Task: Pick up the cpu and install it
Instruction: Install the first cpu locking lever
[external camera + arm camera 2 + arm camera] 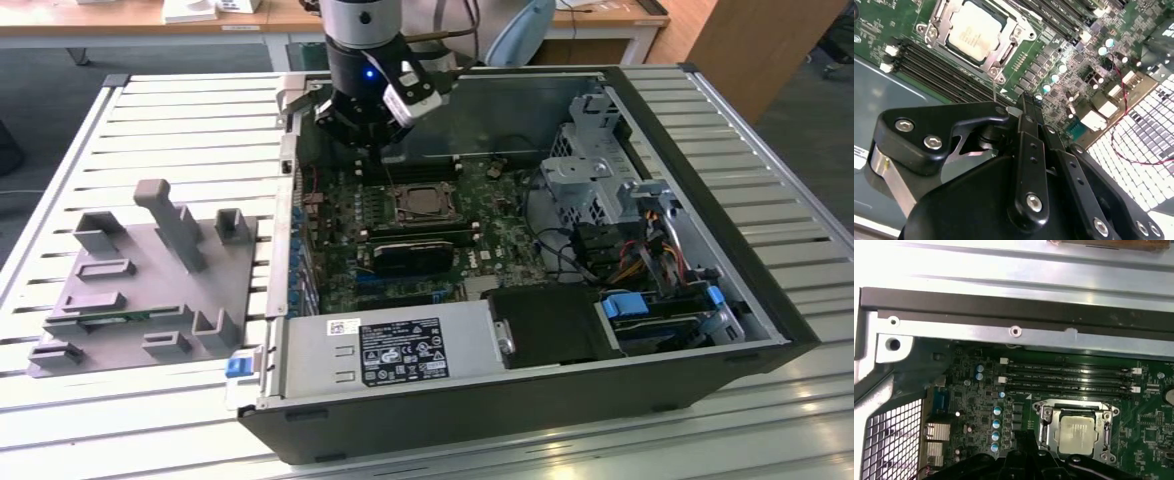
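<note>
- Gripper (383, 150), black, on the arm's wrist, hangs above the far edge of the green motherboard (400, 235), just beyond the metal-framed black socket (424, 204). Whether its fingers are parted or closed: closed. Nothing is seen held.
- Cpu (975, 31), a small flat square chip with a silver-grey metal top, lies inside the socket frame in both wrist views (1078, 433). It sits level with the frame and square to it.
- Judgement: placement looks done; the chip appears seated in the socket.
- For doing this step well: keep the gripper centred over the socket and move vertically only, so nothing drags across the chip or the long black memory slots (1069, 378) just beside the socket.
- Grey plastic fixture block (147, 275) stands well apart from the socket, outside the open black computer case (747, 300).
</note>
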Motion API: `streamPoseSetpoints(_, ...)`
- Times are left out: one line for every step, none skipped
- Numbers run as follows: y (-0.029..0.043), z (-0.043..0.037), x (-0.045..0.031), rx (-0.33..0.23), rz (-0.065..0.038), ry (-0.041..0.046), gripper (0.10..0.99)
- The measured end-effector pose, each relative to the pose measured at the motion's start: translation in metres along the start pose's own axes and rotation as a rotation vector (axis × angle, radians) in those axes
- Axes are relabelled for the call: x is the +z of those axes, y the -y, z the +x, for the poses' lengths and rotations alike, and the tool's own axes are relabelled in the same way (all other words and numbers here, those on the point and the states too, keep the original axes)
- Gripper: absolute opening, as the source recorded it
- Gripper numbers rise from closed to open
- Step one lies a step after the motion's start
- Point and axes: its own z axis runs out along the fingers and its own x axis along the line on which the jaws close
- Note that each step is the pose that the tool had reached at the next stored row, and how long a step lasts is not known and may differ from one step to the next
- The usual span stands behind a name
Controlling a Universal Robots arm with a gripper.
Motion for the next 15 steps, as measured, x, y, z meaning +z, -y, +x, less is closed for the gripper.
streamPoseSetpoints(-0.0014,-0.0001,0.0007,0.0,0.0,0.0002,0.106)
streamPoseSetpoints(-0.0028,0.0,0.0014,0.0,0.0,0.0002,0.106)
streamPoseSetpoints(-0.0048,0.0001,0.002,0.0,0.0,0.0002,0.106)
streamPoseSetpoints(-0.0081,0.0001,0.0025,0.0,0.0,0.0002,0.106)
streamPoseSetpoints(-0.0117,0.0001,0.003,0.0,0.0,0.0003,0.106)
streamPoseSetpoints(-0.0146,0.0003,0.0033,0.0,0.0,0.0002,0.106)
streamPoseSetpoints(-0.017,0.0003,0.0037,0.0,0.0,0.0002,0.106)
streamPoseSetpoints(-0.0184,0.0003,0.0041,0.0,0.0,0.0002,0.106)
streamPoseSetpoints(-0.0189,0.0002,0.0043,0.0,0.0,0.0002,0.106)
streamPoseSetpoints(-0.0189,0.0002,0.0043,0.0,0.0,0.0003,0.106)
streamPoseSetpoints(-0.0189,0.0002,0.0043,0.0,0.0,0.0002,0.106)
streamPoseSetpoints(-0.0189,0.0002,0.0043,0.0,0.0,0.0002,0.106)
streamPoseSetpoints(-0.0189,0.0001,0.0043,0.0,0.0,0.0002,0.106)
streamPoseSetpoints(-0.0189,0.0,0.0044,0.0,0.0,0.0003,0.106)
streamPoseSetpoints(-0.0189,-0.0004,0.0043,0.0,0.0,0.0,0.106)
